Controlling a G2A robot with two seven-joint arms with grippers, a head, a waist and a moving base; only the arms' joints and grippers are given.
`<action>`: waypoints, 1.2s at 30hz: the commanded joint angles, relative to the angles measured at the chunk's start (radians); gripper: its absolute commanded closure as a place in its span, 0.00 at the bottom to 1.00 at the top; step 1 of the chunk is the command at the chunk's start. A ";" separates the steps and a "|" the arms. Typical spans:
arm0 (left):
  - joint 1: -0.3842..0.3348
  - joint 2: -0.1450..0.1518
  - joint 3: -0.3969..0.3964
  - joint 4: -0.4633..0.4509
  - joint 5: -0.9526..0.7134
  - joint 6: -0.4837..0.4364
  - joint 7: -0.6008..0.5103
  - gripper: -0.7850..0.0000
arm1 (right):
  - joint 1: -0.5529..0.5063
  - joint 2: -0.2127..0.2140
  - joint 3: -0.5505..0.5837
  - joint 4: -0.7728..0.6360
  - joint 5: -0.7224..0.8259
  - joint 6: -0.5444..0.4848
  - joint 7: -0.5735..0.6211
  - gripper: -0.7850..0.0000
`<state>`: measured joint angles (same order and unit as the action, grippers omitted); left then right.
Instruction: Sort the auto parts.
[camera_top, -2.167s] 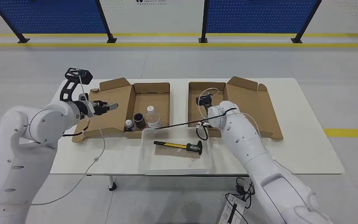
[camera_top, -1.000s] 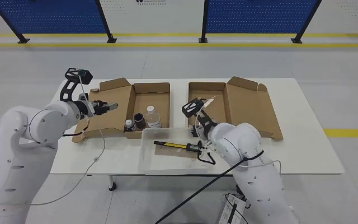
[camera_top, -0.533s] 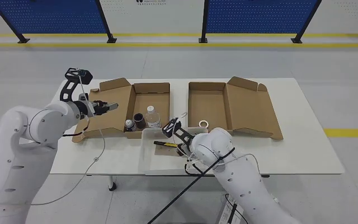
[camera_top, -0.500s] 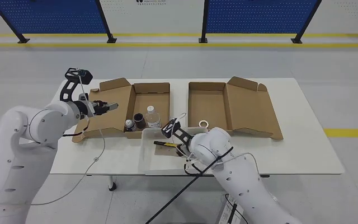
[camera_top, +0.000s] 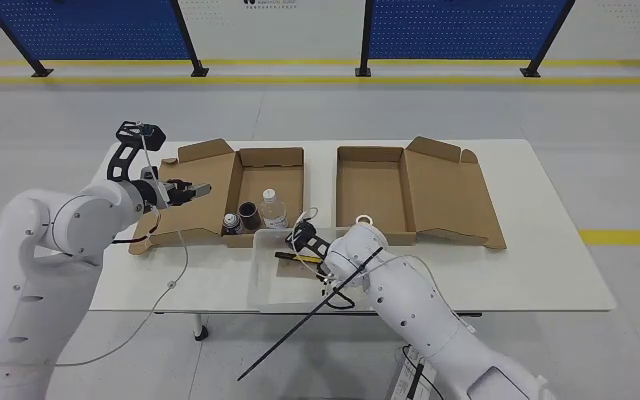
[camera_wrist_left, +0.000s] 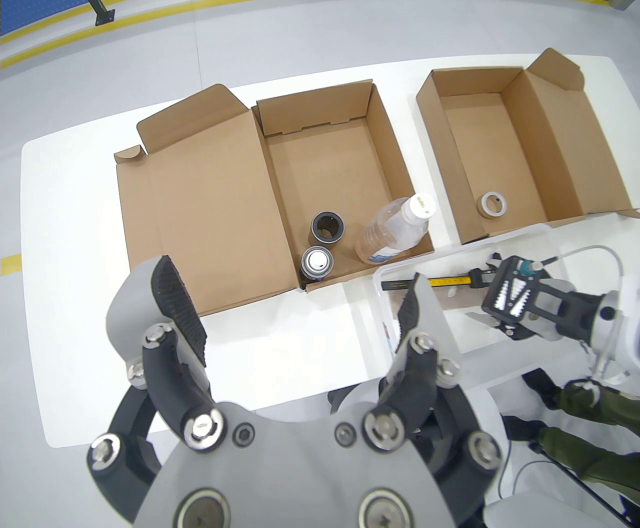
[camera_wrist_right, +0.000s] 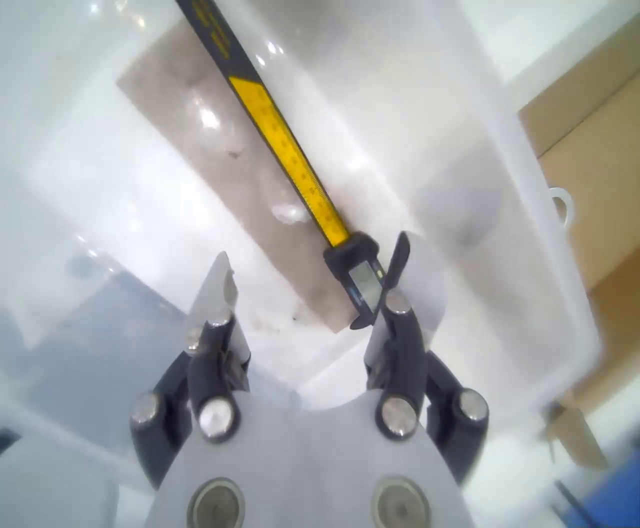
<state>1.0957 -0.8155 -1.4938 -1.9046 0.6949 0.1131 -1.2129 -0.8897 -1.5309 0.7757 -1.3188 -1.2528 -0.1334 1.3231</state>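
Top view. Noted a white table (camera_top: 560, 250) with two open cardboard boxes side by side. Found the caliper (camera_top: 308, 259) lying flat in the clear bin (camera_top: 270, 295) at the table's near edge. Logged the right gripper (camera_top: 297, 240) low over the caliper's display end, and the left gripper (camera_top: 196, 189) held above the left box (camera_top: 270, 170) flap. Spotted a ring (camera_top: 364, 221) in the near corner of the right box (camera_top: 375, 185).

Left wrist view. Recorded the left gripper (camera_wrist_left: 290, 280) spread wide with nothing between the pads. Counted a bottle (camera_wrist_left: 395, 232), a black sleeve (camera_wrist_left: 327, 227) and a can (camera_wrist_left: 316, 261) at the left box's near end.

Right wrist view. Saw the right gripper (camera_wrist_right: 310, 260) parted and empty, one finger just beside the caliper's (camera_wrist_right: 280, 145) slider; contact impossible to judge.
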 joint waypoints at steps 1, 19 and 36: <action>0.000 0.000 0.000 0.000 0.000 0.000 0.000 0.00 | 0.010 -0.003 -0.005 0.016 -0.001 0.001 0.003 0.20; 0.000 0.000 0.000 0.000 0.000 0.000 0.000 0.00 | 0.031 -0.018 -0.016 0.097 0.017 0.008 -0.010 0.09; 0.000 0.000 0.000 0.000 0.000 0.000 0.000 0.00 | 0.037 -0.026 -0.010 0.149 0.070 -0.008 -0.033 0.18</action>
<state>1.0957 -0.8155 -1.4938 -1.9046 0.6949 0.1131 -1.2129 -0.8545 -1.5558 0.7667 -1.1719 -1.1851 -0.1411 1.2906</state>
